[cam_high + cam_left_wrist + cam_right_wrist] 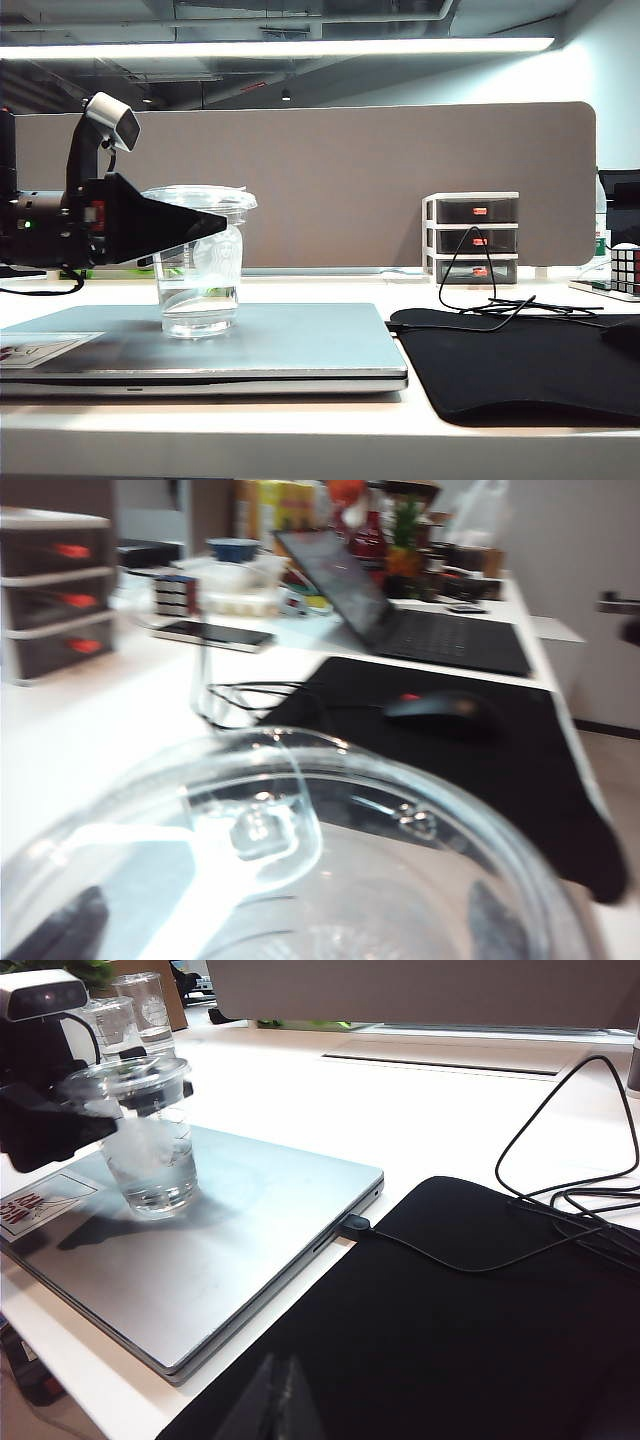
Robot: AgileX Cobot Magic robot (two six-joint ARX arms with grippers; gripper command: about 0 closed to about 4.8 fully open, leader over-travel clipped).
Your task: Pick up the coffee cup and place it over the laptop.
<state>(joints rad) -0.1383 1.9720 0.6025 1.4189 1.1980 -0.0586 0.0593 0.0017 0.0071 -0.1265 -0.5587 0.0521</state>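
Exterior view shows the coffee cup [201,262] standing upright on the closed lid of the laptop [290,345], toward the side with the white sticker [40,348]. The left pincer [185,232] is at the cup, level with its upper part, just under the clear lid. In the right wrist view its fingers stand on both sides of the cup [150,1145], and they look spread, not pressing the wall, though I cannot see a clear gap. The lower half of the left wrist view is filled by the blurred lid.

The right pincer [285,1405] rests low over the black mat [470,1330], well apart from the cup; only a dark part shows, but it is pressed together.

I judge the grasp is still to come. The next move calls for closing the left pincer gently on the cup, because it is light and may tip.
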